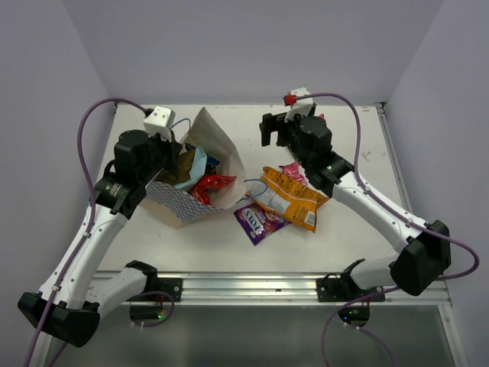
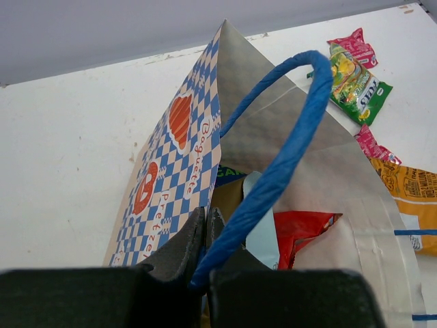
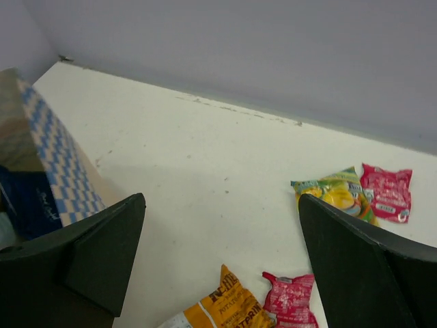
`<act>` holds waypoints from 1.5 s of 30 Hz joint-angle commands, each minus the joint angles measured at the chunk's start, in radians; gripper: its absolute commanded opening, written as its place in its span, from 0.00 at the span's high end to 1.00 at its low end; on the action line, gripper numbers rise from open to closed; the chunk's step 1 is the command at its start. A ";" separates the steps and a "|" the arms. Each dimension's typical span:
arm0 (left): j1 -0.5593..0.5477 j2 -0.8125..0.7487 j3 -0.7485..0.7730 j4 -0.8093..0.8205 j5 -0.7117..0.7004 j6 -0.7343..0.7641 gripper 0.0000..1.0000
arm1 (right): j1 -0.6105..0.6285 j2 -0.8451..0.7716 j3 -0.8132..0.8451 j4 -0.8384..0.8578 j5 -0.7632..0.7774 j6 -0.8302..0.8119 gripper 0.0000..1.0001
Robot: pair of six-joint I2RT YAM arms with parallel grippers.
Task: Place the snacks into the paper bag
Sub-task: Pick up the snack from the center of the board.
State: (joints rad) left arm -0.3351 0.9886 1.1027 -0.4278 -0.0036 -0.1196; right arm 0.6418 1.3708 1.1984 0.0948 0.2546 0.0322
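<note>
currently your left gripper (image 2: pixel 205 239) is clamped on the left edge of the paper bag (image 1: pixel 183 200), its fingers (image 2: pixel 183 247) pinched together over the checkered wall with the blue cord handle (image 2: pixel 287 154) running up past them. you will see in the top view that the bag lies tipped toward the right on the left half of the table (image 1: pixel 153 245), its mouth facing the middle. inside it, the left wrist view shows a red packet (image 2: pixel 300 229) and a light-blue packet (image 2: pixel 259 229) lying side by side, with a dark blue pack partly hidden behind them. your right gripper (image 3: pixel 222 266) hangs over the far middle of the table with its fingers (image 3: pixel 102 253) spread wide and nothing between them. outside the bag, the orange chip bag (image 1: pixel 294 197) lies just right of the mouth, and the purple pack (image 1: pixel 258 222) touches its near-left corner. a pink packet (image 3: pixel 292 299) lies just beside the orange bag's far end. farther right in the right wrist view, a yellow-green pack (image 3: pixel 336 195) and a second pink packet (image 3: pixel 387 193) lie touching each other, well apart from the bag.
</note>
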 commanded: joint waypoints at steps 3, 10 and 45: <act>0.001 -0.004 0.045 0.018 0.008 -0.002 1.00 | -0.154 -0.050 -0.094 -0.040 0.064 0.322 0.01; 0.001 -0.005 0.048 0.012 0.008 0.000 1.00 | -0.315 -0.021 -0.236 0.032 -0.003 0.621 0.02; -0.001 -0.002 0.022 0.006 -0.038 0.014 1.00 | -0.514 0.438 -0.372 0.437 -0.092 1.117 0.22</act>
State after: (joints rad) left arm -0.3351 0.9886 1.1072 -0.4355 -0.0315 -0.1162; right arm 0.1352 1.7809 0.7929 0.4713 0.1146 1.1080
